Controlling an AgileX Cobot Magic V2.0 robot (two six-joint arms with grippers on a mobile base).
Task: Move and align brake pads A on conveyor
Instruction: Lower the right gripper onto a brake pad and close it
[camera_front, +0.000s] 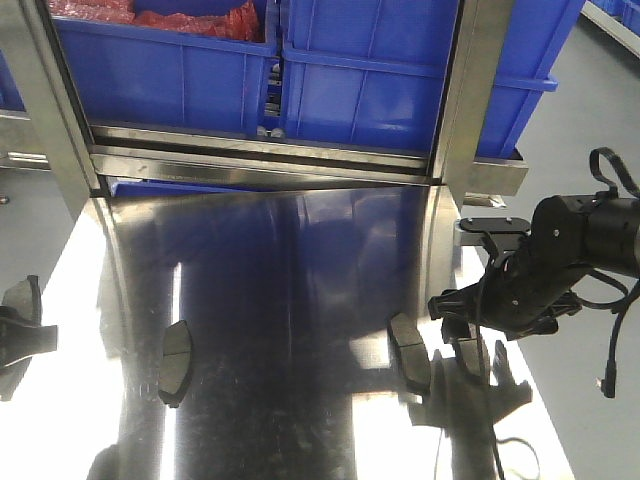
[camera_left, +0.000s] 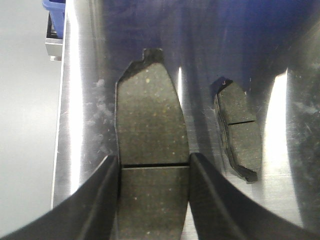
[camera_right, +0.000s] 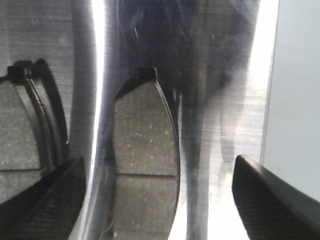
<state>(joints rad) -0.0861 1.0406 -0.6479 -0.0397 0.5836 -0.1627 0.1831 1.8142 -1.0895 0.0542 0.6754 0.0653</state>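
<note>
Gripping one brake pad (camera_left: 150, 110) by its flanks at the centre groove, the left end effector (camera_left: 153, 160) is closed on it, friction face up, close to the left edge of the steel surface (camera_front: 300, 280). This pad is lifted clear of the surface. The right end effector (camera_right: 159, 160) is spread wide and holds nothing.

Risks, as judged: the left hold bears only on narrow curved edges, so the pad could pivot or slip in transit and land skewed, spoiling alignment. If the right fingers close off-centre, they could shove their pad toward the surface's right edge, which is near, or knock the neighbouring pad (camera_right: 20, 140). The conveyor is the steel surface itself, but the travel path is unjudged.

Relations: the right-side pad (camera_right: 145, 135) lies flat on the surface between the spread fingers. It sits nearer the finger (camera_right: 45, 205) on the neighbouring pad's side and touches neither finger. A fourth pad (camera_left: 239, 132) lies further in from the surface's left edge, beside the left end effector and apart from it.
</note>
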